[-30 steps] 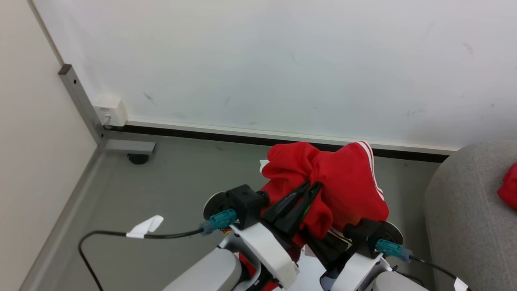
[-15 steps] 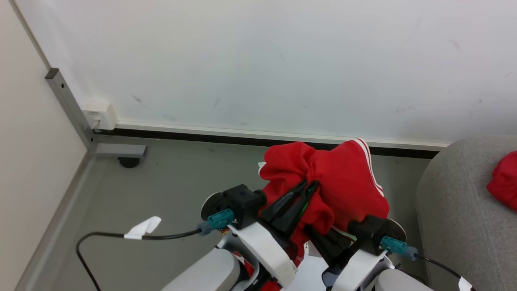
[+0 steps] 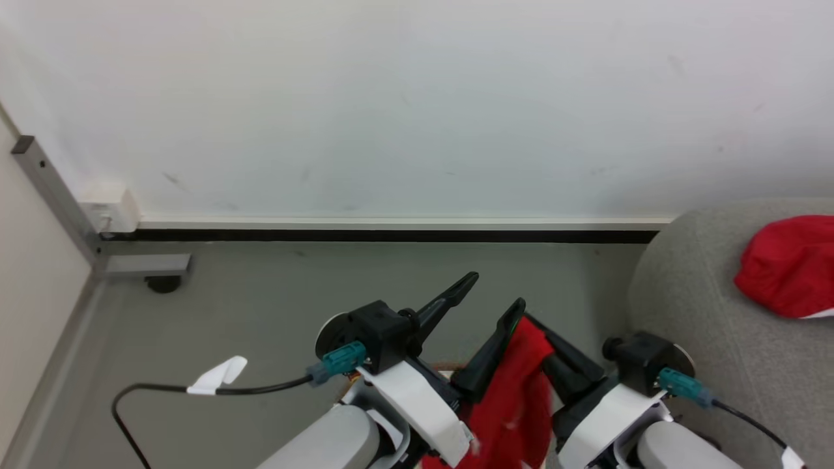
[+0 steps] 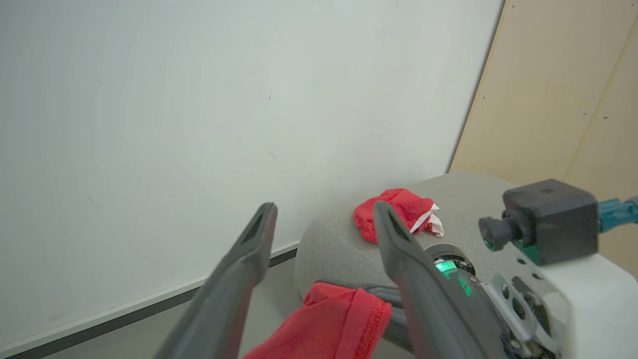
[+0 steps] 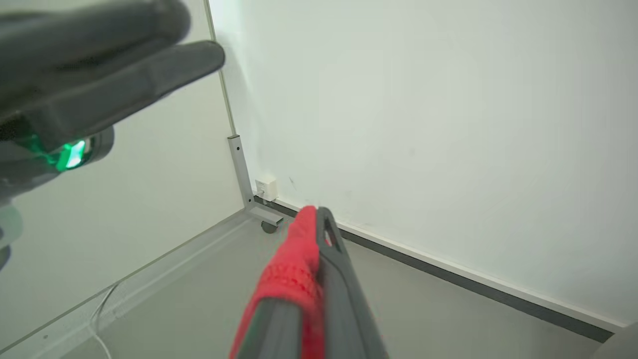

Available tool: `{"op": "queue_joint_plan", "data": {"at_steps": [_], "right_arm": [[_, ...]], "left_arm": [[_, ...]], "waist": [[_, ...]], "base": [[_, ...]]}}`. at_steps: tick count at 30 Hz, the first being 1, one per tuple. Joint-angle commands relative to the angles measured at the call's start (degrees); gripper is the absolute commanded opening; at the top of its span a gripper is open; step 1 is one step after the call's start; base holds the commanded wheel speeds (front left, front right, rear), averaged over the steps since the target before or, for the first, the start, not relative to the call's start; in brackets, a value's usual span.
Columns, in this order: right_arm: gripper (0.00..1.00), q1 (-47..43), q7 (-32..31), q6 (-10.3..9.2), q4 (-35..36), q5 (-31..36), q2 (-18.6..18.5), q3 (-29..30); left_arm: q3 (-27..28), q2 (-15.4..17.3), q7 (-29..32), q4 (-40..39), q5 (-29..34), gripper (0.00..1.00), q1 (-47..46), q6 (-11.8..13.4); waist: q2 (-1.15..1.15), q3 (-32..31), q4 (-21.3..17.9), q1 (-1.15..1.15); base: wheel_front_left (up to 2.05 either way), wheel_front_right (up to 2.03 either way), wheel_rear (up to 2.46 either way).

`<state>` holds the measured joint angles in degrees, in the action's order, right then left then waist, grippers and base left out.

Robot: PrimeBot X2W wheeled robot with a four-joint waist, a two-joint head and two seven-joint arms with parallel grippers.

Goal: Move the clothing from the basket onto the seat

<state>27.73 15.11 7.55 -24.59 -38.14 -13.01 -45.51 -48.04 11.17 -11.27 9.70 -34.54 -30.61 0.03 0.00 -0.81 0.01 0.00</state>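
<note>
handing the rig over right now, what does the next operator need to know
Left gripper: jaws wide open, holding nothing.
Right gripper: shut on a red garment, which hangs down between the two arms, short of the seat on the robot's right.
Done: a second red garment already lies on the seat.
Left: probably swing the held garment right, over the seat, and open the jaws. Whether more clothing waits to be moved can't be told from these views.
</note>
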Motion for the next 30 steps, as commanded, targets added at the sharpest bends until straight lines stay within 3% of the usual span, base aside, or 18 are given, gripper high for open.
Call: {"op": "queue_joint_plan", "data": {"at_steps": [1,21,30], "right_arm": [[0.00,-0.7,0.1,-0.13,0.6,0.7,-0.7,1.1],[0.00,-1.2,0.0,-0.13,13.1,7.0,-9.3,18.3],[0.00,-3.3,0.0,-0.13,16.7,8.6,-9.8,22.6]], "left_arm": [[0.1,0.3,-0.4,-0.3,-0.6,1.00,0.7,-0.1],[-0.3,1.5,-2.4,-1.6,1.1,1.00,0.8,-0.1],[-0.7,1.6,-2.9,-1.6,2.1,1.00,0.4,-0.4]], "waist": [[0.00,0.2,-1.3,0.00],[0.00,2.5,-15.7,0.00],[0.00,3.2,-21.6,0.00]], "base": [[0.00,0.00,0.00],[0.00,0.00,0.00],[0.00,0.00,0.00]]}}
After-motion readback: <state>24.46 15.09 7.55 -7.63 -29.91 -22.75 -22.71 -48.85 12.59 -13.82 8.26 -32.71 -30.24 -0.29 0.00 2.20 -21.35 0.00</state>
